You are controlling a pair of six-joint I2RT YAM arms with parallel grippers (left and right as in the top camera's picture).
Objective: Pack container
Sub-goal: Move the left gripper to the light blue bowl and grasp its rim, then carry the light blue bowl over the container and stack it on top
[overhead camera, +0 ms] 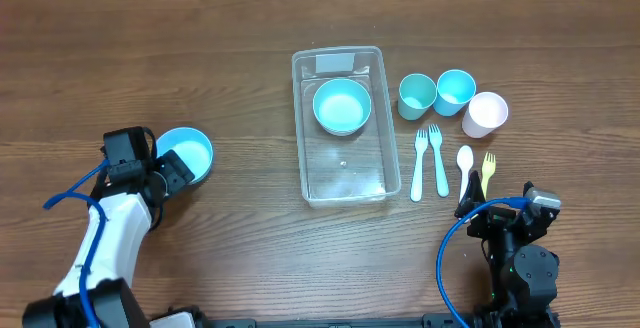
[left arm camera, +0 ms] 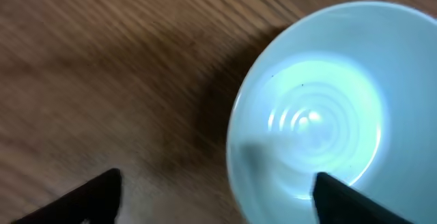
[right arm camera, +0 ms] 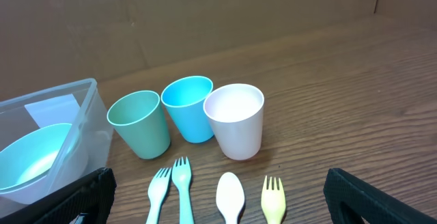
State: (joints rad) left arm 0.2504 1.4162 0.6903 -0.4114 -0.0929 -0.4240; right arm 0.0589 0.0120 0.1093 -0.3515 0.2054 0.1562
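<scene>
The clear container [overhead camera: 342,170] stands at the table's middle with a whitish label at its far end and a teal bowl [overhead camera: 342,105] inside. It also shows at the left edge of the right wrist view [right arm camera: 76,108]. A light blue bowl [overhead camera: 190,153] sits at the left; in the left wrist view this bowl [left arm camera: 321,108] fills the right side. My left gripper [left arm camera: 217,195] is open, its fingers straddling the bowl's near rim. My right gripper [right arm camera: 217,198] is open and empty, near the table's front edge, in front of the cutlery.
Right of the container stand a green cup [overhead camera: 417,95], a blue cup [overhead camera: 455,90] and a white cup [overhead camera: 485,114]. Below them lie two teal forks [overhead camera: 430,160], a white spoon [overhead camera: 464,165] and a yellow fork [overhead camera: 489,170].
</scene>
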